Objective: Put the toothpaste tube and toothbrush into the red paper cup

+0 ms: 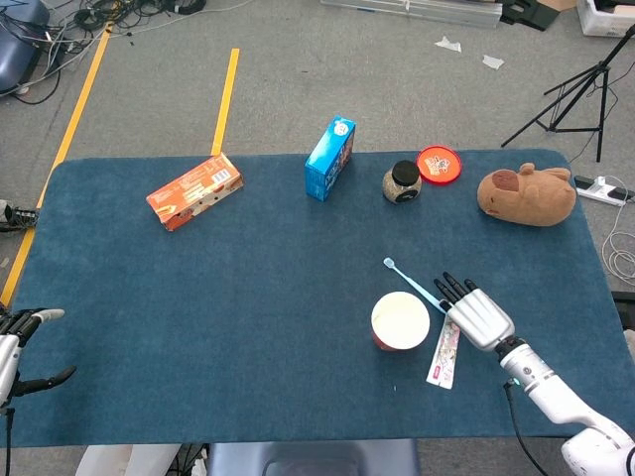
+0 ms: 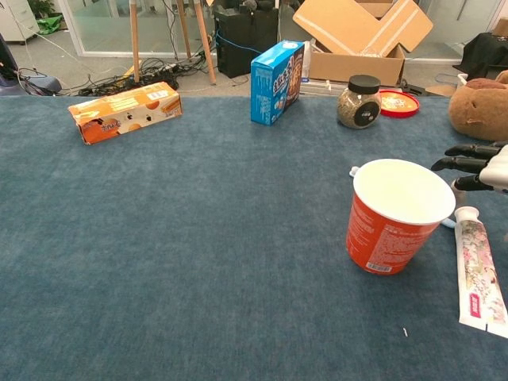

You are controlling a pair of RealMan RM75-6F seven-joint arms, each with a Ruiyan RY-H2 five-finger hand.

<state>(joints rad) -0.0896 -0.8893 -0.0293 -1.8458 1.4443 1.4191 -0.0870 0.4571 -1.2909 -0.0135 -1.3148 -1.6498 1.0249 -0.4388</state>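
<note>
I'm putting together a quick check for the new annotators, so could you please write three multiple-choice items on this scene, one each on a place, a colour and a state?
1. Where does the toothpaste tube lie?
A. Inside the cup
B. On the table beside the cup, on the right hand's side
C. Next to the orange box

2. What colour is the upright box at the far side of the table?
A. Blue
B. Green
C. Yellow

3. How is the right hand?
A. Holding the toothbrush
B. Holding the tube
C. Fingers spread, holding nothing

Answers:
1 B: in both views the tube lies flat on the mat by the red paper cup.
2 A: its faces are plainly blue in both views.
3 C: its fingers reach out over the tube's cap end, and the toothbrush lies on the mat.
</note>
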